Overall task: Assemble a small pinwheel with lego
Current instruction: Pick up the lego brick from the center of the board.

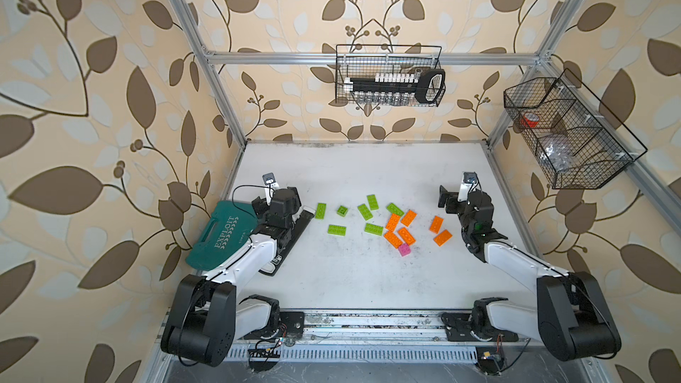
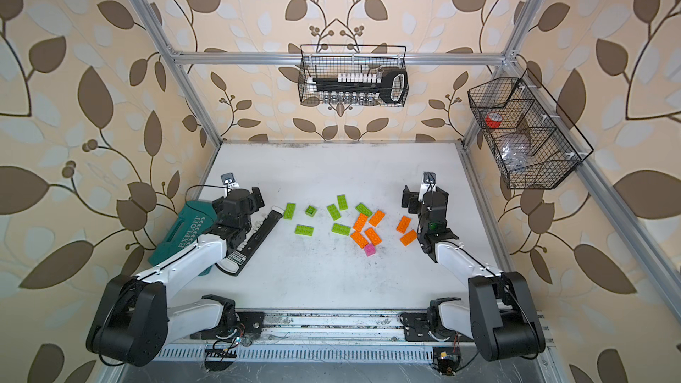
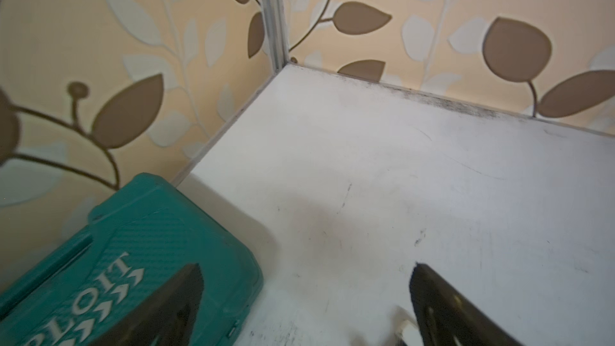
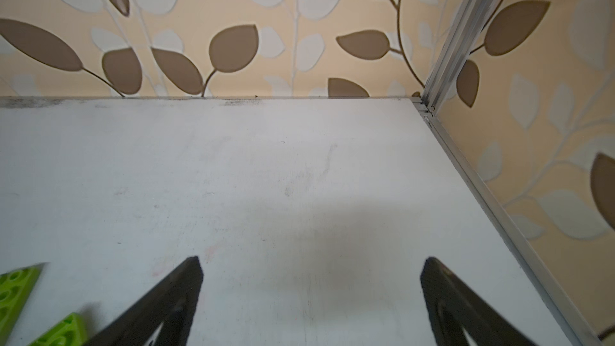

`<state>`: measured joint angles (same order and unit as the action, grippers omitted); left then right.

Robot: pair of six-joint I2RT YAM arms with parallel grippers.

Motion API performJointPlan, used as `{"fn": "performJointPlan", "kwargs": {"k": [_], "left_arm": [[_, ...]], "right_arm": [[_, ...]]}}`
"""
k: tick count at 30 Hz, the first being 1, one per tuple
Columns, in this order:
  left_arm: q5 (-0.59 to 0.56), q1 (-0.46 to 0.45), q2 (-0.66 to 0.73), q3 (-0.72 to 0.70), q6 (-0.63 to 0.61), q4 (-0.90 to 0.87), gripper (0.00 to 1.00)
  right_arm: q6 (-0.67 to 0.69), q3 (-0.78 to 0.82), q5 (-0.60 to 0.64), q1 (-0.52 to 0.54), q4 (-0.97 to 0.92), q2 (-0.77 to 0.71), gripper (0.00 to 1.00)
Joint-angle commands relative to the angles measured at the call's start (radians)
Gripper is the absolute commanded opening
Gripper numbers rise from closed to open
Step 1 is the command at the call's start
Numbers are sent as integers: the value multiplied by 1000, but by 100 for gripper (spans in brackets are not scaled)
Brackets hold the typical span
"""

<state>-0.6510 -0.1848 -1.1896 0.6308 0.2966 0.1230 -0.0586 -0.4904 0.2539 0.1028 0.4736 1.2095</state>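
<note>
A: Top views: anything built?
B: Nothing. In both top views the lego [image 1: 393, 222] [image 2: 360, 222] lies loose mid-frame on the bench [image 1: 350, 289]: glossy studded oblongs, green and orange, one pink square.
A: Left wrist?
B: Left jaws wide, empty; textured teal case [image 3: 149, 234] lower left.
A: Right wrist?
B: Right jaws wide, empty; lego [image 4: 13, 289] lower left.

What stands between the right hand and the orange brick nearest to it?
Nothing visible. The right hand is open and empty, and only bare table lies between it and that orange brick.
</note>
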Motion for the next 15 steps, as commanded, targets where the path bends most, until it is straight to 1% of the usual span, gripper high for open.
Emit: {"fn": "performJointPlan", "kwargs": {"k": [1,3,6,9,12,14,15], "left_arm": [[-177,-4,15,112,309,-442,99],[-157,-4,35,151,406,-555,99],[-53,-4,70,182,433,-607,99],[96,-4,108,195,438,-618,99],[264,-11,113,212,437,-634,99],[330,-48,98,224,434,-652,99],[346,-80,89,231,431,-663,99]], "right_arm": [[-82,-58,-43,4,-185,-71,99],[-94,-76,-107,5,-235,-115,99],[-149,-99,-196,8,-295,-166,99],[-270,-150,-205,16,-412,-192,99],[-426,-232,-163,20,-614,-191,99],[-494,-296,-167,25,-754,-165,99],[-494,-327,-200,31,-807,-146,99]]}}
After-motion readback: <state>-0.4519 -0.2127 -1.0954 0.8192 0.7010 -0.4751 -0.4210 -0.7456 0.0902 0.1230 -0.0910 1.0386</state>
